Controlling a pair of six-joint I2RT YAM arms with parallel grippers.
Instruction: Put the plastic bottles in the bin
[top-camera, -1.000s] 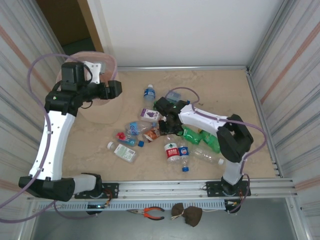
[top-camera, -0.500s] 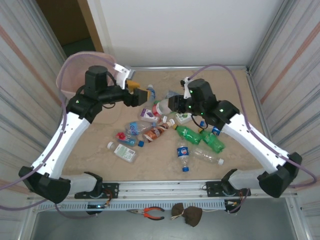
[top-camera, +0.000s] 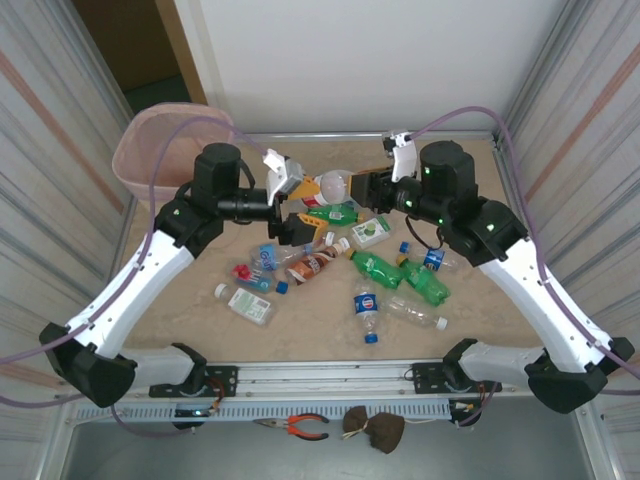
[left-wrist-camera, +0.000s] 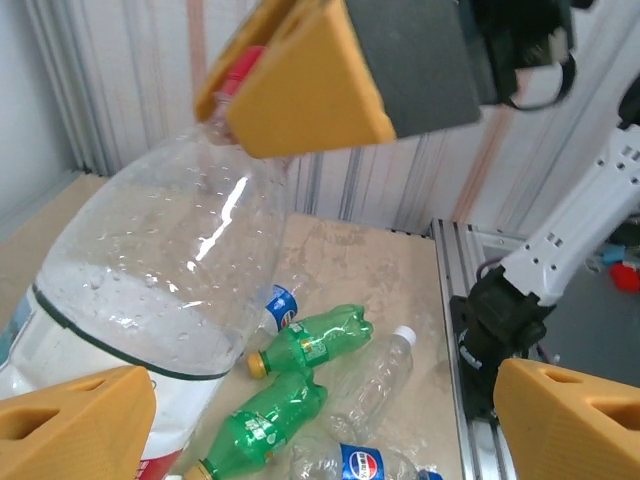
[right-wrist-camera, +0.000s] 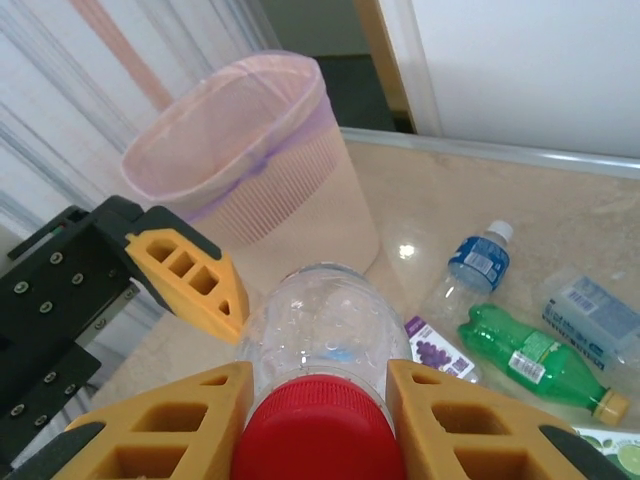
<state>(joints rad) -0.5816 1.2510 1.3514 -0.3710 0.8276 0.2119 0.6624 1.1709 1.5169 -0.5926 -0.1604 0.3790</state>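
My right gripper (right-wrist-camera: 315, 425) is shut on the neck of a clear bottle with a red cap (right-wrist-camera: 315, 435), holding it in the air above the table. That bottle (top-camera: 335, 184) hangs between the two arms. My left gripper (top-camera: 296, 200) is open; its orange fingers (left-wrist-camera: 72, 420) stand wide apart around the bottle's (left-wrist-camera: 165, 285) lower end without gripping it. The pale pink bin (top-camera: 160, 150) stands at the back left, and in the right wrist view the bin (right-wrist-camera: 250, 150) is just beyond the held bottle. Several bottles lie on the table, among them green ones (top-camera: 380, 268) (left-wrist-camera: 310, 345).
A Pepsi-labelled bottle (top-camera: 365, 303) and a clear one (top-camera: 415, 312) lie near the front rail (top-camera: 330, 375). A blue-capped bottle with red (top-camera: 241, 270) on its label lies left of the heap. Striped pale curtains close in both sides. Pliers (top-camera: 297, 427) lie below the rail.
The right arm has lifted the red-capped bottle out of the heap toward the back. The left arm has swung from the bin over to the bottle, fingers open.
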